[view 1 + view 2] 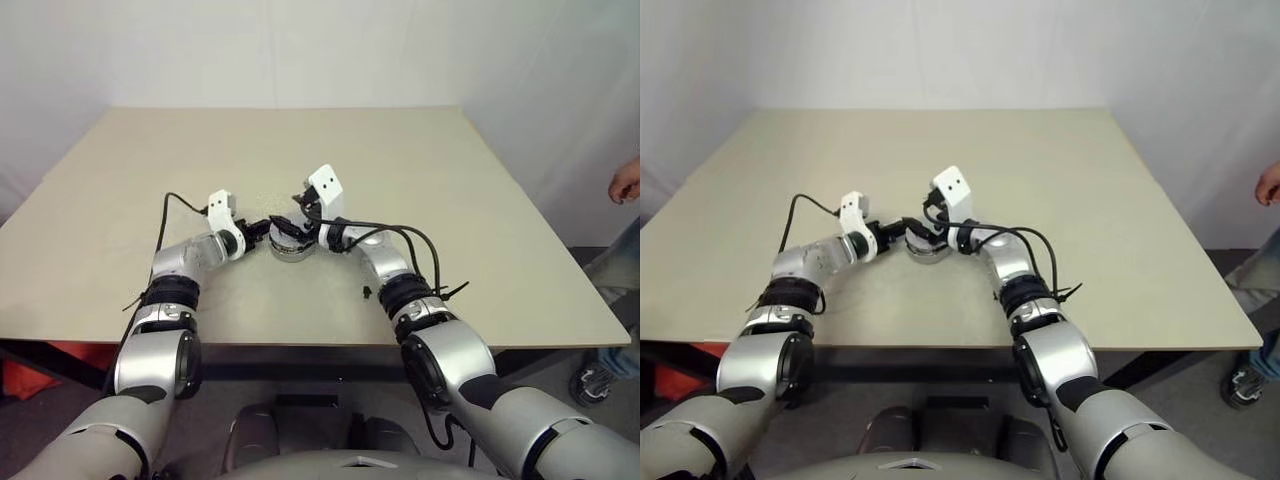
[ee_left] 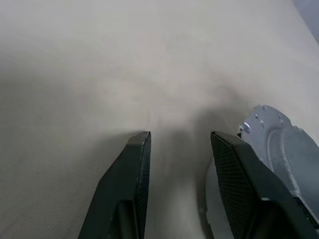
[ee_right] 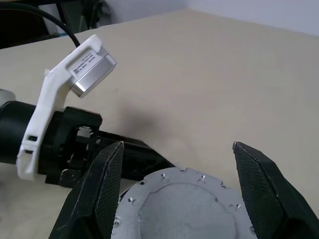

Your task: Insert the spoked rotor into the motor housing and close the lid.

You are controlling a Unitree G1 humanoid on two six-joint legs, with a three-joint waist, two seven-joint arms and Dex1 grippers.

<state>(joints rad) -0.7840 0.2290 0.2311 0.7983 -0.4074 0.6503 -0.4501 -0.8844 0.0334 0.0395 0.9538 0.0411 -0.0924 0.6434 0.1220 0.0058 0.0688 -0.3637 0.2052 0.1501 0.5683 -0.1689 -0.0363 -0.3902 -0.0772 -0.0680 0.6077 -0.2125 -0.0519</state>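
A round grey disc with small holes round its rim, the lid (image 3: 189,209), sits between the fingers of my right gripper (image 3: 177,144), which press on its rim from both sides. In the head views the same grey round stack stands mid-table, its lower body looking like the motor housing (image 1: 292,253), with the right gripper (image 1: 293,228) on its top. My left gripper (image 1: 262,232) comes in from the left, right beside the stack. Its fingers (image 2: 137,164) stand apart with bare table between them, and the grey part (image 2: 279,144) lies just outside one finger. The spoked rotor is hidden.
The beige table (image 1: 450,180) spreads wide behind and to both sides of the grippers. A small dark bit (image 1: 367,292) lies near the front edge by my right forearm. A person's hand (image 1: 627,180) and shoe (image 1: 598,380) show past the table's right edge.
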